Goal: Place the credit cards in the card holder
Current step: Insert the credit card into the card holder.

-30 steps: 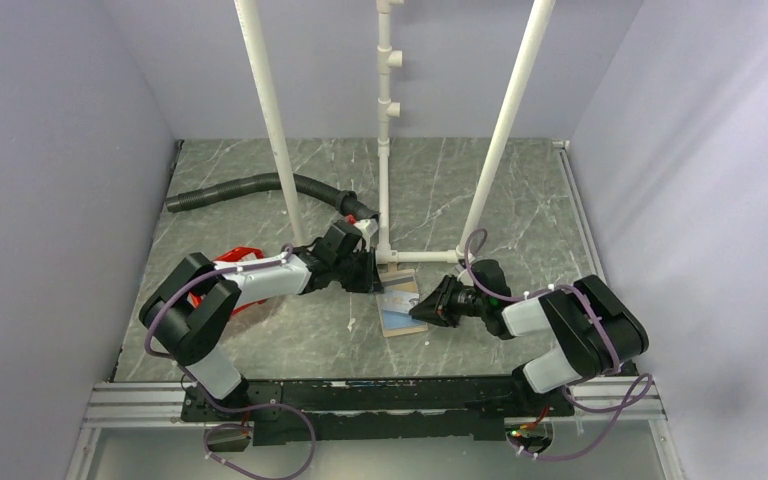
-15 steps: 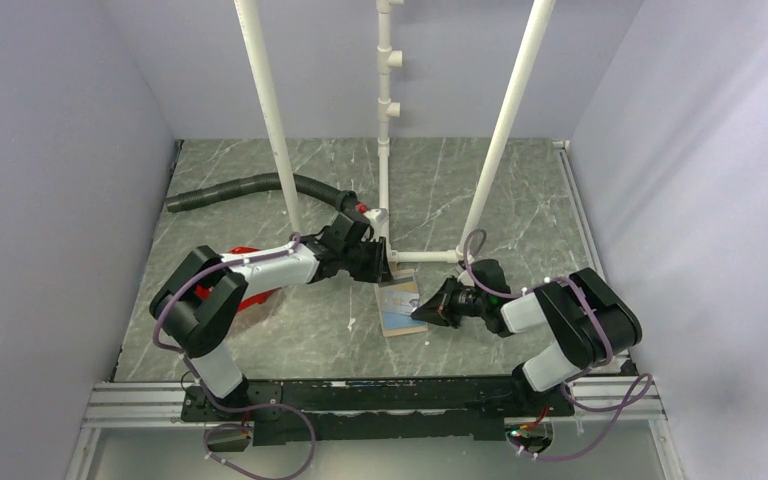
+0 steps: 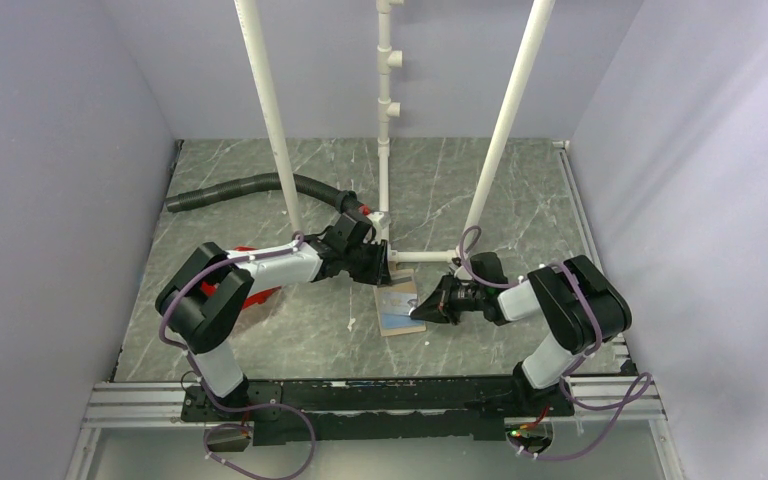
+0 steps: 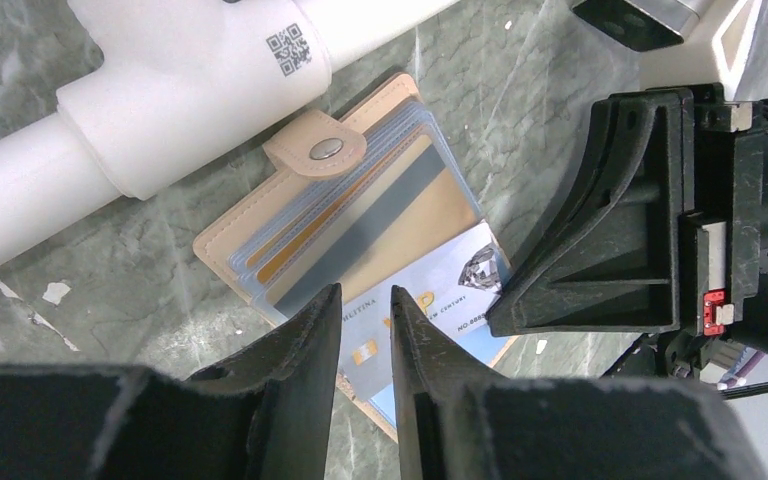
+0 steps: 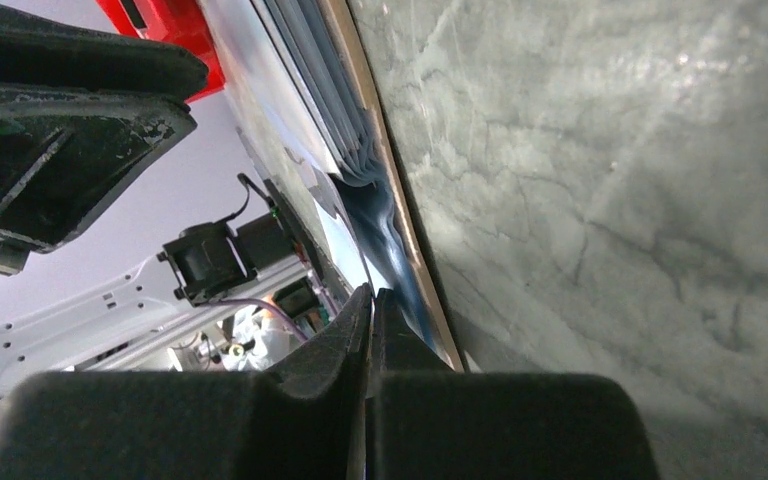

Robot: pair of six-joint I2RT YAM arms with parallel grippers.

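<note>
The card holder [image 3: 396, 320] lies open on the table, tan with a snap tab [image 4: 316, 150], and its clear sleeves hold cards. A pale credit card [image 4: 457, 282] with a diamond picture lies slanted across the lower half of the card holder [image 4: 260, 215]. My left gripper [image 4: 365, 297] hovers over that card's near end, its jaws a narrow gap apart with nothing between them. My right gripper [image 5: 370, 293] comes in low from the right and is shut on the card's thin edge. In the top view, the left gripper [image 3: 384, 270] and right gripper [image 3: 423, 310] meet over the holder.
A white pipe frame [image 3: 384, 200] stands just behind the holder, with one pipe [image 4: 160, 110] touching its far edge. A red bin [image 3: 250, 290] sits under the left arm. A black hose [image 3: 250, 188] lies at the back left.
My right gripper has closed on the card's edge. My left gripper has shifted slightly right over the holder and its jaws have parted a little.
</note>
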